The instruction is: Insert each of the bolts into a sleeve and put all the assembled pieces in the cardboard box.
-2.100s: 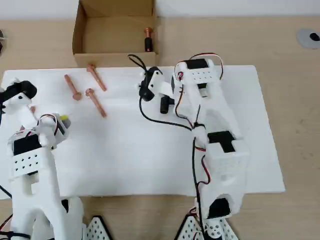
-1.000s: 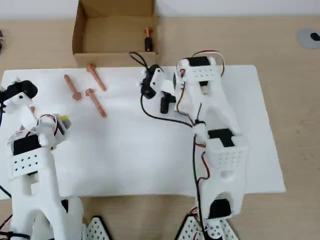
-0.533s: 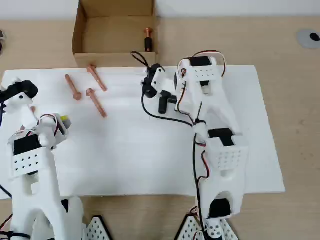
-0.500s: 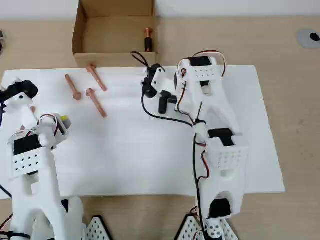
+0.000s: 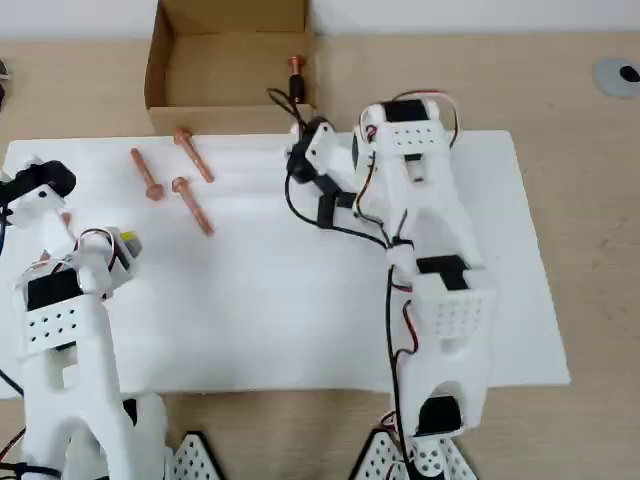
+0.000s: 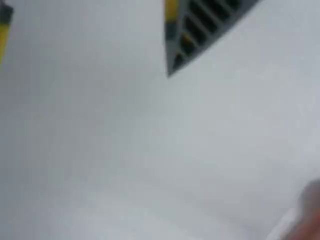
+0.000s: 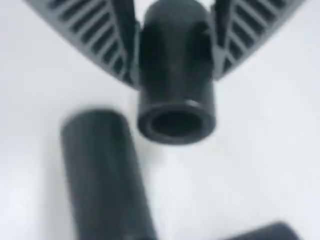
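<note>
High view: the right arm (image 5: 415,190) reaches across the white mat (image 5: 250,320), with its wrist end just short of the cardboard box (image 5: 155,75). Over the last two seconds this arm has shifted slightly toward the box. The left arm (image 5: 65,300) has not moved. Three bolts (image 5: 192,203) lie loose on the mat near the box's front wall, well apart from both arms. One assembled piece (image 5: 296,78), a bolt seated in a dark sleeve, already lies inside the box by its right wall.

Right wrist view: the right gripper (image 7: 175,55) is clamped on a black sleeve (image 7: 175,100), with the fingers pressed against both sides and the open bore facing the camera. A second sleeve (image 7: 102,170) lies on the mat just beside it. The edge of a third sleeve (image 7: 272,231) shows farther off. The small shift probably means the held sleeve is being repositioned to receive a bolt.

Left wrist view: the left gripper (image 6: 85,50) sits close above the mat, with its fingers apart and nothing between them. A copper-coloured blur (image 6: 310,210) at the corner is a fourth bolt. With no bolt in hand, insertion cannot begin. Four bolts remain to be assembled.
</note>
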Robot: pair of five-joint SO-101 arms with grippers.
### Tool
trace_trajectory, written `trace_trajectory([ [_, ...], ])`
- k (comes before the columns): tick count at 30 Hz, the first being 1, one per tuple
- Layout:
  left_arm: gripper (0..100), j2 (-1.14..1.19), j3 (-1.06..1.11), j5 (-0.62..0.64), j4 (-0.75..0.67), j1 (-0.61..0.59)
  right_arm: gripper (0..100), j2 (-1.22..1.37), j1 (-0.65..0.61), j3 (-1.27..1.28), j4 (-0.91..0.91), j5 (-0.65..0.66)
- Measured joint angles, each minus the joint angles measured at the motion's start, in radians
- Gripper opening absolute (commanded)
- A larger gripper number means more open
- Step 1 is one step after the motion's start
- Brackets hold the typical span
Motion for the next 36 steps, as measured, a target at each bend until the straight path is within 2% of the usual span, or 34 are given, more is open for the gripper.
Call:
trace_trajectory([
  [11,24,0.0,0.0,0.0,0.0,0.0,6.2,-0.141,0.002,-0.037,0.104,-0.029],
  [17,24,0.005,-0.003,-0.018,0.0,0.0,6.2,-0.232,-0.117,-0.037,0.104,-0.14],
  [22,24,0.009,-0.061,-0.245,0.0,0.0,6.2,-0.379,-0.207,-0.037,0.101,-0.181],
  [28,24,0.012,-0.084,-0.598,-0.017,-0.008,6.2,-0.477,-0.215,0.031,0.101,-0.184],
  [32,24,0.061,-0.115,-0.641,-0.035,-0.037,6.2,-0.546,-0.215,0.097,0.101,-0.184],
  [36,24,0.184,-0.23,-0.585,0.048,-0.124,6.2,-0.605,-0.215,0.161,0.101,-0.184],
])
